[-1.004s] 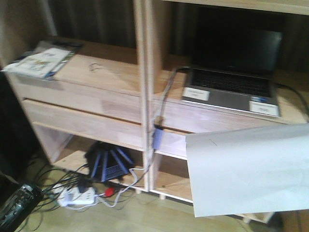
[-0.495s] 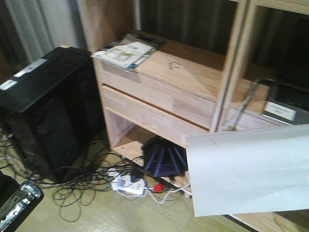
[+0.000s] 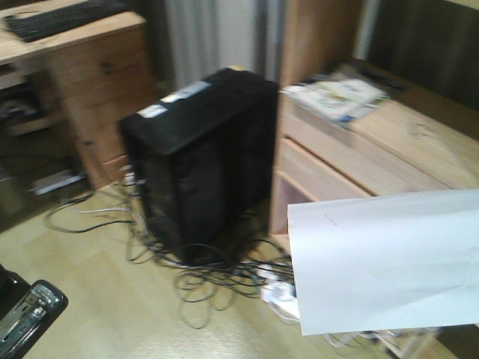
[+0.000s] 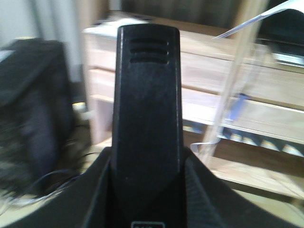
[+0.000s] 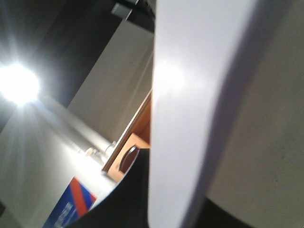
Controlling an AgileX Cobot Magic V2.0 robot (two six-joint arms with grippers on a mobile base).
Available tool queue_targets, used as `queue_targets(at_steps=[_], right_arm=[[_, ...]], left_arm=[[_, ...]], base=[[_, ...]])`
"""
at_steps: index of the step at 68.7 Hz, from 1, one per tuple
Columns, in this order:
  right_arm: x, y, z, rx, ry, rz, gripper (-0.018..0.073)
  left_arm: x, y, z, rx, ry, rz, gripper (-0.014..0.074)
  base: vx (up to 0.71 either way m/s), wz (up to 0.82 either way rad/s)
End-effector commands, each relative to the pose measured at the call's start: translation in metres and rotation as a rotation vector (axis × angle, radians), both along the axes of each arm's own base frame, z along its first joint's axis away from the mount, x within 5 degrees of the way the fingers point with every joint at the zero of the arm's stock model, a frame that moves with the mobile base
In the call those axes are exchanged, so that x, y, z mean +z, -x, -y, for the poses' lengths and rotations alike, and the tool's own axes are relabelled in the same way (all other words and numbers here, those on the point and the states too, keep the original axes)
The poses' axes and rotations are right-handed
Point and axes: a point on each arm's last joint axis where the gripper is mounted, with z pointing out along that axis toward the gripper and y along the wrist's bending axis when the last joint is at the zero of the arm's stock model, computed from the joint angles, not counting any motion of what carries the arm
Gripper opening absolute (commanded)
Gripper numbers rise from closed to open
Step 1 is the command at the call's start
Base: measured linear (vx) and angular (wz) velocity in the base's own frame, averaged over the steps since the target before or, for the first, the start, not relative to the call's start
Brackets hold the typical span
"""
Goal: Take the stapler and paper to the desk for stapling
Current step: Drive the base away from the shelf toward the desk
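The small black plastic stapler [image 4: 147,95] stands in the left gripper [image 4: 148,190], jaws clamped on it; it looks hard and solid. The big white paper sheet [image 3: 382,262] hangs in the air, light and bendy, best pinched at an edge. The right gripper's jaws are shut on the sheet.

No legible text in any view. White stickers atop the black computer tower [image 3: 202,149]: blurred, unreadable. Cover print of the magazine [image 3: 340,96]: colours only. Small framed label at the base of the stapler [image 4: 147,118]: cut off. Faint mark on the paper [image 3: 382,262]: indistinct.
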Motion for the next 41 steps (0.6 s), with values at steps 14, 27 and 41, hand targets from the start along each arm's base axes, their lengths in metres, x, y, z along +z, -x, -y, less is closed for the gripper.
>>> queue_targets(at_steps=[14, 27, 41], right_arm=[[0.0032, 0.0023, -0.0001, 0.003, -0.005, 0.053, -0.0002], [0.0032, 0.0023, -0.0001, 0.003, -0.005, 0.053, -0.0002], [0.0029, 0.0021, 0.0000, 0.002, -0.005, 0.049, -0.0002]], left_arm=[[0.0189, -0.0020, 0.0003, 0.015, 0.091, 0.099, -0.0007], [0.0189, -0.0020, 0.0003, 0.015, 0.091, 0.099, -0.0007], [0.0189, -0.0020, 0.0003, 0.015, 0.091, 0.099, -0.0007]], base=[[0.07, 0.73], [0.05, 0.76], [0.03, 0.69]])
